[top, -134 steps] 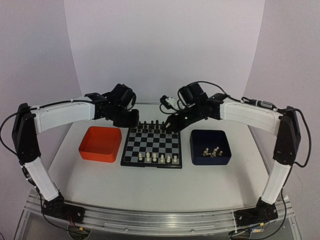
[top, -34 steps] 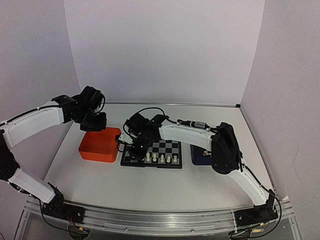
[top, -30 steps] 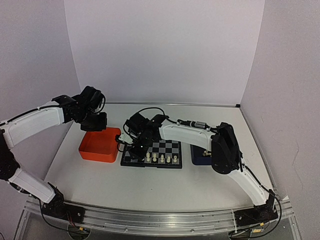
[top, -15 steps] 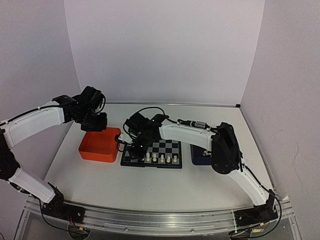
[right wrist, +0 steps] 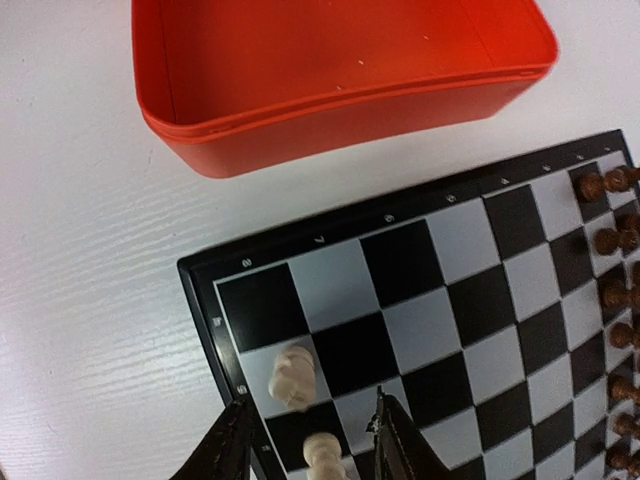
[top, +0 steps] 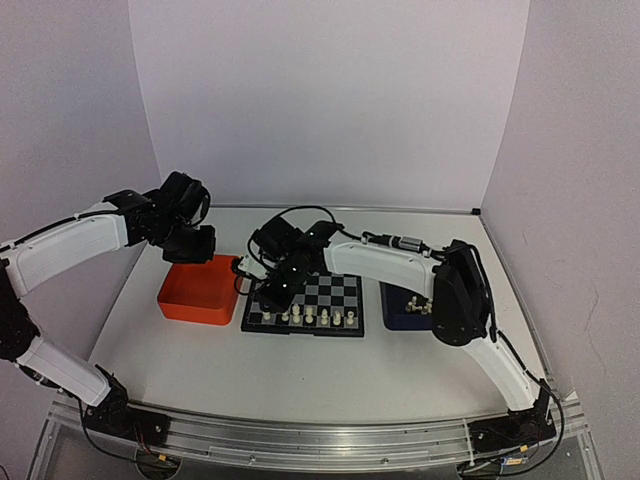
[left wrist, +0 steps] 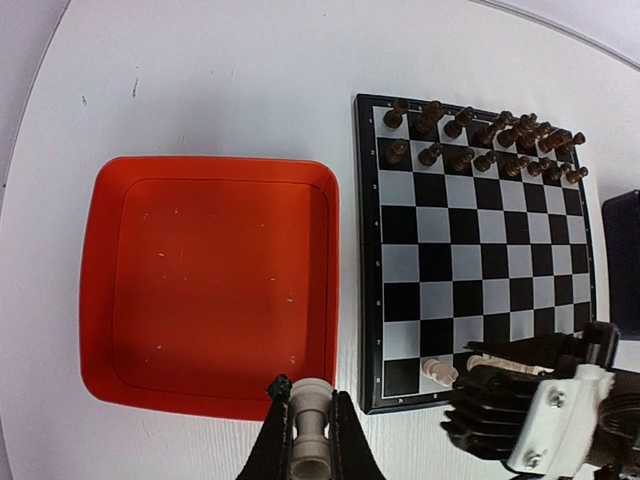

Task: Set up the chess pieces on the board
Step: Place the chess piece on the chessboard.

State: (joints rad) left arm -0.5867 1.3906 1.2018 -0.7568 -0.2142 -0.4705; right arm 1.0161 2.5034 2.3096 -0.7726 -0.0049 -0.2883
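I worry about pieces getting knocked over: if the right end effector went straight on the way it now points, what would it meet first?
The right end effector, jaws open, would probably first meet the cream chess piece standing between them, then the board under it; depth is unclear.

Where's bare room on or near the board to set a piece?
Bare: the board's middle ranks, between black pieces and white pieces; the orange tray; the table in front. Crowded: the board's near-left corner, under the right claw.
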